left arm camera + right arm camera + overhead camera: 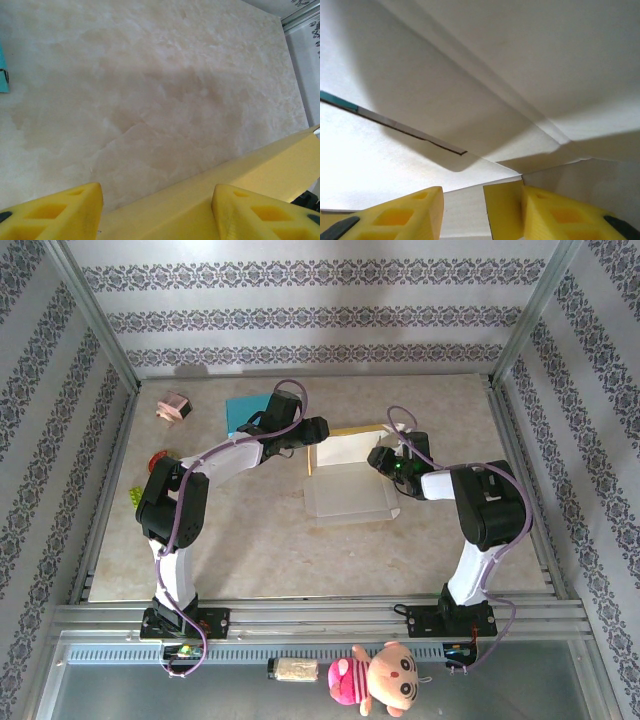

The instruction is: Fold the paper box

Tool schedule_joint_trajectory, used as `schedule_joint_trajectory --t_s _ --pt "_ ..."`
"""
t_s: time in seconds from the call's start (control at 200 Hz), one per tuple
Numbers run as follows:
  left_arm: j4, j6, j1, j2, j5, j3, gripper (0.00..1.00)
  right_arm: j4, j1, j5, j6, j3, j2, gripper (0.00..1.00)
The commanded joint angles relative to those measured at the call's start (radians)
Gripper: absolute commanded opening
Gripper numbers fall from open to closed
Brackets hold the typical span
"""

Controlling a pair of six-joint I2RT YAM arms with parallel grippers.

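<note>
The paper box [345, 480], white inside and yellow outside, lies partly folded in the middle of the table. My left gripper [308, 440] sits at its back left corner. In the left wrist view the left gripper [157, 192] is open, its yellow fingers [55, 212] wide apart, with the box's yellow wall [260, 170] running across between them. My right gripper [383, 458] is at the box's right side. The right wrist view looks into the white inside [495, 90]; the right gripper [481, 199] stands open, a small yellow flap [502, 210] lying against its right finger.
A teal card [245, 412] lies behind the left gripper, a pink block [173, 407] at the back left, a red piece [158, 460] and a green brick [135, 497] along the left edge. Metal rails frame the table. A plush doll [385, 680] lies below the front rail.
</note>
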Motion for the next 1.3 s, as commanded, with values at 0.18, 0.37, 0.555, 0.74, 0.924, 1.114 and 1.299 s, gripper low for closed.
schedule_joint_trajectory --t_s 0.18,0.37,0.555,0.74,0.924,1.114,1.299 --pt "-0.018 0.012 -0.004 -0.008 0.015 -0.027 0.60 0.028 0.040 -0.088 -0.023 -0.009 0.015 0.42" --pt "-0.024 0.033 -0.004 -0.017 0.006 -0.038 0.60 -0.053 0.029 -0.067 -0.080 -0.047 -0.095 0.50" --pt "-0.033 0.053 -0.004 -0.044 -0.036 -0.049 0.60 -0.131 0.013 0.002 -0.186 -0.131 -0.266 0.57" --pt "-0.037 0.069 -0.005 -0.063 -0.046 -0.052 0.61 -0.190 -0.025 0.065 -0.250 -0.189 -0.420 0.65" --pt "-0.029 0.072 -0.004 -0.074 -0.044 -0.057 0.61 -0.206 -0.066 0.193 -0.387 -0.231 -0.614 0.93" --pt "-0.020 0.067 -0.004 -0.068 -0.033 -0.048 0.62 -0.255 -0.146 -0.136 -0.500 -0.077 -0.429 0.95" --pt "-0.014 0.066 -0.004 -0.092 -0.024 -0.069 0.63 -0.167 -0.164 -0.261 -0.411 -0.055 -0.342 0.96"
